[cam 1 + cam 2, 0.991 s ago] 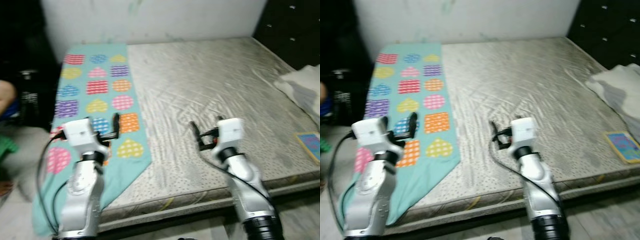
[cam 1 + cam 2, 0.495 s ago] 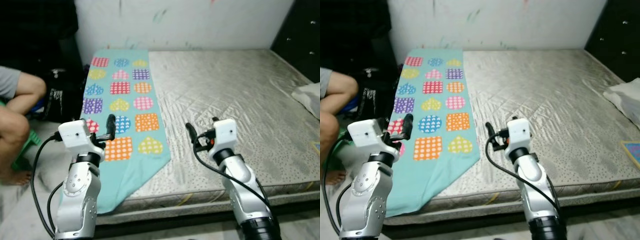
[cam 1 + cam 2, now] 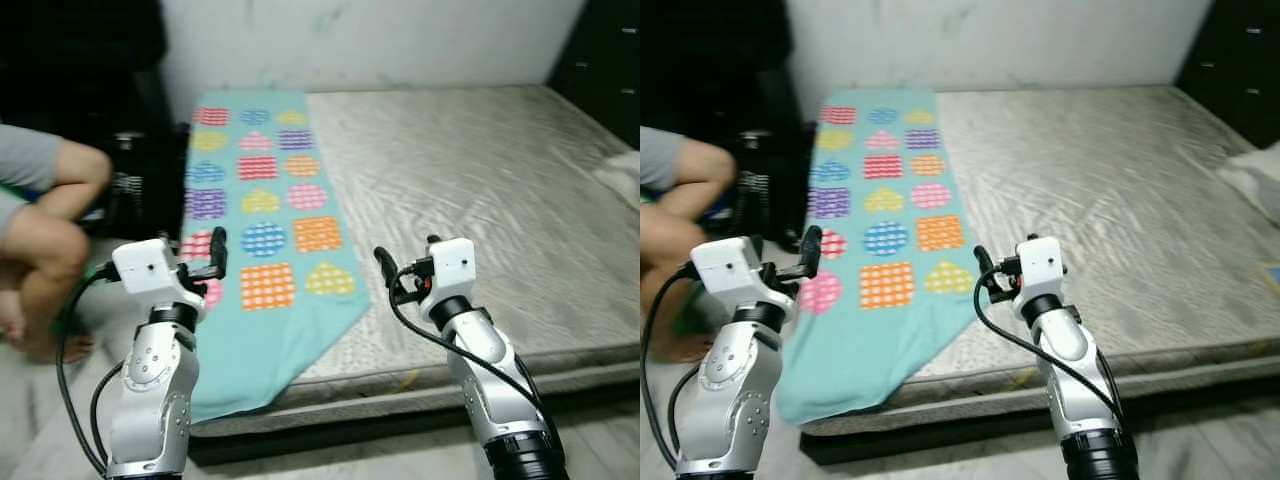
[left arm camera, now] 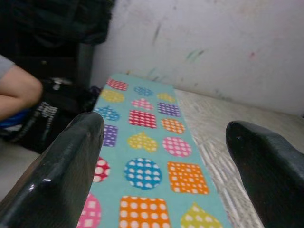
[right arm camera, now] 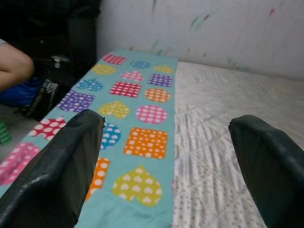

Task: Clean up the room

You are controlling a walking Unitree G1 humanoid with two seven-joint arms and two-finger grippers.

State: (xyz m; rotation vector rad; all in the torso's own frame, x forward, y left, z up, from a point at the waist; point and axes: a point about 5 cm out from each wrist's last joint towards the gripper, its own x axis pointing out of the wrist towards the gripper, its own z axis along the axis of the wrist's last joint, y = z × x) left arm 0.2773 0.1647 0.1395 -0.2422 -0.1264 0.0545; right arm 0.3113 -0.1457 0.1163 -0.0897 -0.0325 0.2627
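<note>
I'm seeing a teal cloth [image 3: 262,215], printed with dotted hearts and squares, lying along the quilted grey mattress [image 3: 480,180] and draping off its edge. My left gripper [image 4: 166,156] and right gripper [image 5: 166,152] are hovering, fingers apart.

Seated person's bent knee [image 3: 70,175] at the left, a pale scribbled wall [image 3: 400,40] behind the bed.

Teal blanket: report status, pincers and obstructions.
Both pincers open, empty: left pincer, right pincer. Teal blanket flat along mattress, end hanging over edge. Person seated beside it.
</note>
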